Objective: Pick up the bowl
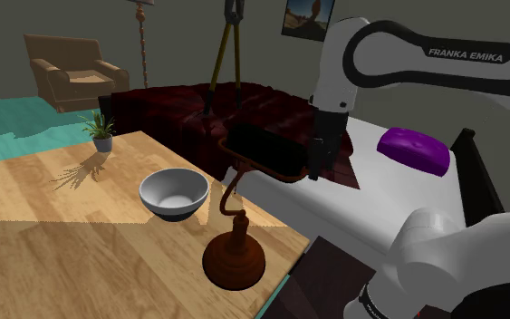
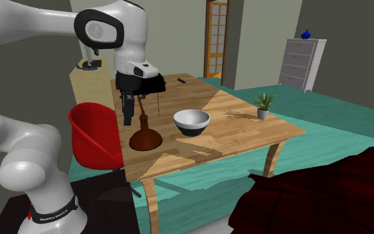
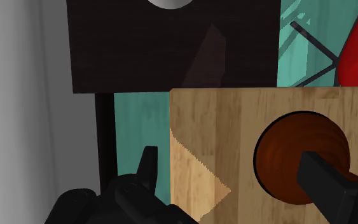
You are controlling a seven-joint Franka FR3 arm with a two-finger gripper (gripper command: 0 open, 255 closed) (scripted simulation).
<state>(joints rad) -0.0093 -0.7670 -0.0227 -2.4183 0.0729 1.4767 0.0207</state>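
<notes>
The bowl (image 1: 174, 192) is white inside with a dark outer wall and stands upright on the wooden table (image 1: 53, 245), near its bed-side edge. In the second exterior view the bowl (image 2: 191, 121) sits to the right of my gripper (image 2: 129, 119). The black gripper (image 1: 316, 172) hangs fingers-down above the table's edge, well off to the shoulder view's right of the bowl and clear of it. In the wrist view the gripper (image 3: 234, 184) is open and empty, its fingers wide apart over the table corner (image 3: 215, 140).
A brown lamp-like stand with a round base (image 1: 235, 260) stands on the table between gripper and bowl, its base (image 3: 301, 156) just under one finger. A small potted plant (image 1: 102, 132) sits at the far corner. A red chair (image 2: 97, 133) stands beside the table, and a bed with a purple cushion (image 1: 414, 149) lies beyond.
</notes>
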